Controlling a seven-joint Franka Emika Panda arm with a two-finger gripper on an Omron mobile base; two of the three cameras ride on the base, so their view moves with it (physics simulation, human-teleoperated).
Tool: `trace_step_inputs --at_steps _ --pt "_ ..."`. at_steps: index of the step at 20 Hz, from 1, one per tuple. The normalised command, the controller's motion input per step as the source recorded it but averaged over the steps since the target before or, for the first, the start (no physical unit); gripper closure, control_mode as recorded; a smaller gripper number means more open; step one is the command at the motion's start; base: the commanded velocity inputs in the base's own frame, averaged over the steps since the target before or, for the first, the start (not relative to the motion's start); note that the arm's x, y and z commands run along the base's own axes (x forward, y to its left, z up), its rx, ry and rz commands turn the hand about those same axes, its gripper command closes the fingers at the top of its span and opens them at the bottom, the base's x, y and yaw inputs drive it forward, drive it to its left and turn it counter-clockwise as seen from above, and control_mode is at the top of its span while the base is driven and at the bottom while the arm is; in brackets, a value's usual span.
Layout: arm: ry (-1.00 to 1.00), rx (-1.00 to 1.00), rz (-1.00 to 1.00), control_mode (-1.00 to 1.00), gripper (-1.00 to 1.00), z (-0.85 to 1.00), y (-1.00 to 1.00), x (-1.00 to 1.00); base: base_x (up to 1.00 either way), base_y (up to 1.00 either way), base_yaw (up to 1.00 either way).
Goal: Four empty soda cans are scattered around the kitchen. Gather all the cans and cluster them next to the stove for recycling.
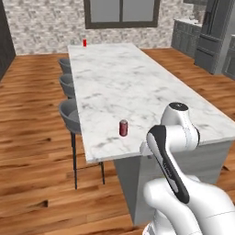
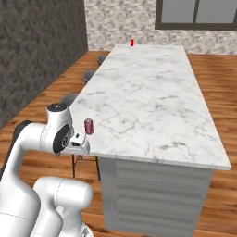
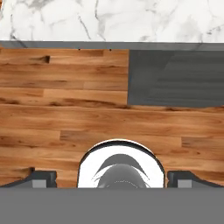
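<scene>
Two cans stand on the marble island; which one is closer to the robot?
The dark red can near the island's front edge, beside the arm; the bright red can stands at the far corner.

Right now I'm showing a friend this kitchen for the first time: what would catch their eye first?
The long marble island running away toward the window, with grey stools along its left side. Then two small cans on it: a dark red can near the close left edge and a bright red can at the far left corner. In front, the white arm rises by the island's near end, gripper open over the wood floor.
</scene>
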Motion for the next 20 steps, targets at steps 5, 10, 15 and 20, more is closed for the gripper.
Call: trace_step_inputs --at_steps 5,10,15,20 --pt "0.0 0.0 0.0 1.0 -1.0 0.0 0.0 0.0 0.55 0.22 -0.06" --pt "0.0 0.0 0.0 1.0 -1.0 0.0 0.0 0.0 0.47 0.16 -0.03" --pt "0.0 0.0 0.0 1.0 -1.0 0.0 0.0 0.0 0.41 0.15 -0.02" --pt "0.0 0.0 0.0 1.0 -1.0 0.0 0.0 0.0 0.36 0.22 -0.02"
